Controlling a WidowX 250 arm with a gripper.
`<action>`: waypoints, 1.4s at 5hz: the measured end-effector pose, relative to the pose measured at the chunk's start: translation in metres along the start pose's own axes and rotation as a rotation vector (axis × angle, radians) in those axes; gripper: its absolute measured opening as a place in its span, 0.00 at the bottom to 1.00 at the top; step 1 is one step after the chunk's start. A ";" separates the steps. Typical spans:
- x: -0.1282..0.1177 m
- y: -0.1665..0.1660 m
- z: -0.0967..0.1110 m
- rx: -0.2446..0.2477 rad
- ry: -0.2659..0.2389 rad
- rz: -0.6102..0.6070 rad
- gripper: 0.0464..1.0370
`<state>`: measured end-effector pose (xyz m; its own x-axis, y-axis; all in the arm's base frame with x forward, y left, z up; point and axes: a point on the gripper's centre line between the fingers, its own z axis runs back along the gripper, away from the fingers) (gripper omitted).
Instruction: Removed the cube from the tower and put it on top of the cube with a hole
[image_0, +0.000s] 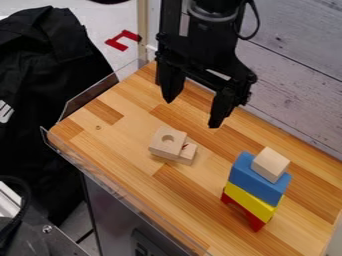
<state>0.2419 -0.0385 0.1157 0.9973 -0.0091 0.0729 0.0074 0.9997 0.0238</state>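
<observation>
- The black gripper (192, 112) was spread wide above the wood table (127, 150), with nothing in it.
- The plain wood cube (270, 164) sat on top of the tower, right on the smooth blue block (257, 180).
- Under that were a flat yellow block (250, 200) and a red block (256, 222).
- The pale wood block with a round hole (160, 147) touched a small wood block (188, 154).
</observation>
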 end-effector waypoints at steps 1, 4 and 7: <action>-0.002 -0.004 0.002 -0.003 -0.008 -0.047 0.96; 0.019 -0.066 -0.021 0.070 0.091 -0.075 0.96; 0.015 -0.086 -0.020 0.015 0.027 -0.075 0.96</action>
<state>0.2578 -0.1237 0.0945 0.9956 -0.0834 0.0436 0.0816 0.9958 0.0427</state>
